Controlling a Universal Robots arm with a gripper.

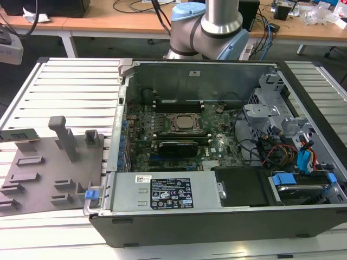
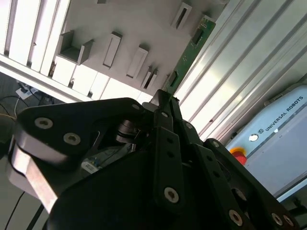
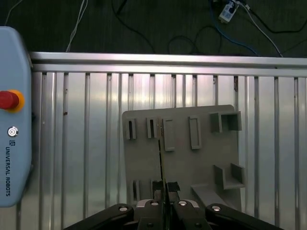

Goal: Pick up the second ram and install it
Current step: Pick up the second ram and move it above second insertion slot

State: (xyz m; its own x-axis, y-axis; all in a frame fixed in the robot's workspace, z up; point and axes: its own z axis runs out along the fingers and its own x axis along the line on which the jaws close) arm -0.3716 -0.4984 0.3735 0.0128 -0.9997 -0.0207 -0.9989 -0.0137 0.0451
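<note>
1. Hovering with the gripper [image 3: 164, 189] well above the grey holder plate [image 3: 187, 158], looking straight down on it in the first wrist view.
2. Holding the fingertips [image 3: 172, 188] a narrow gap apart, clamping on the thin memory stick.
3. Holding the second ram [image 3: 160, 158] in that gap, lifted clear of the plate and appearing as a thin line running away from the fingertips.
4. Showing the same stick's green face and dark chips in the second wrist view [image 2: 189, 55], its near end hiding behind the gripper.
5. Placing it, in the exterior view, at the far left [image 1: 19, 135] over the slatted table [image 1: 70, 92], well apart from the open computer case [image 1: 217, 222] and its memory slots [image 1: 179, 103].
6. Judging the gap as the main hazard: with so little room to spare, risking a fingertip landing on the board's top edge through any small sideways offset or twist, and so pressing it into the holder or tipping it.
7. Risking also an off-centre grip, letting the long stick pivot and arrive skewed at a slot.
8. Risking damage to the chips by squeezing on them rather than on bare board.
</note>
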